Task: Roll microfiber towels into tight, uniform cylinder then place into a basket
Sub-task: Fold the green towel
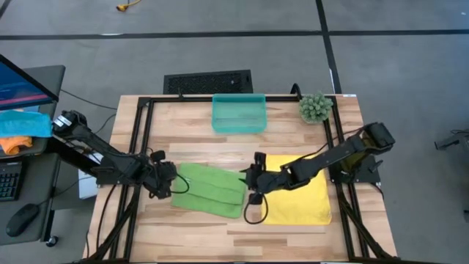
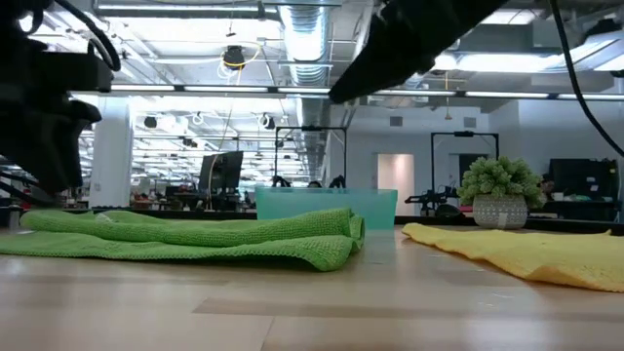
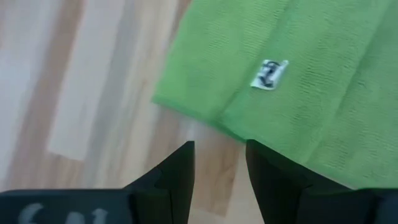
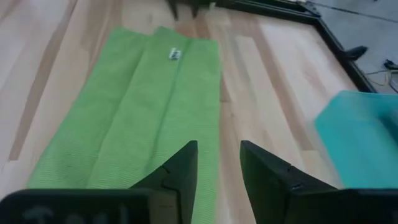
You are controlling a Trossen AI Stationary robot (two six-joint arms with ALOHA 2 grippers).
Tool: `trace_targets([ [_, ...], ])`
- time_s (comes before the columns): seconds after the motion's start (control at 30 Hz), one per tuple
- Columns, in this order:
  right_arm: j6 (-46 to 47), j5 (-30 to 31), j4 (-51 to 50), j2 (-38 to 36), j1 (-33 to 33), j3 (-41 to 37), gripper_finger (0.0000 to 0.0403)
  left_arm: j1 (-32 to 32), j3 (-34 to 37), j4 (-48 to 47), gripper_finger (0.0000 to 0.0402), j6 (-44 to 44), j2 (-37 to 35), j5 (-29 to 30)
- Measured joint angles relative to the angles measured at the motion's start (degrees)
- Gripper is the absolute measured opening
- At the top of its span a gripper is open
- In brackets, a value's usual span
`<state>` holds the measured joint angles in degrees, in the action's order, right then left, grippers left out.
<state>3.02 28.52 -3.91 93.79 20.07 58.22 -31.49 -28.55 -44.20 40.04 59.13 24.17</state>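
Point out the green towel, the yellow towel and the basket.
green towel [image 1: 211,189]: high view, middle of its folded top.
yellow towel [image 1: 304,202]: high view, bare part below the right arm.
basket [image 1: 238,129]: high view, its near wall.

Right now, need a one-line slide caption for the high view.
Both open grippers, left and right, flank the folded green towel; yellow towel flat, basket behind.

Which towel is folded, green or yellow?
The green towel, lying between both grippers, is folded into a layered strip; the yellow towel lies spread in a single flat layer beneath the right arm.
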Motion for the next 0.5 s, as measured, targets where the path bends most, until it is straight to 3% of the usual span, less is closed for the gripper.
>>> trace_targets([
  [0.17, 2.1, -0.5, -1.6, 0.1, -0.2, -0.4, 0.0147, 1.0, 2.5, 6.5, 0.0137, -0.3, 0.0, -2.5],
  [0.5, 2.8, -1.7, -2.4, 4.8, 0.0, -0.4, 0.0140, 2.7, 3.5, 9.1, 0.0137, 4.7, 0.0, -5.7],
])
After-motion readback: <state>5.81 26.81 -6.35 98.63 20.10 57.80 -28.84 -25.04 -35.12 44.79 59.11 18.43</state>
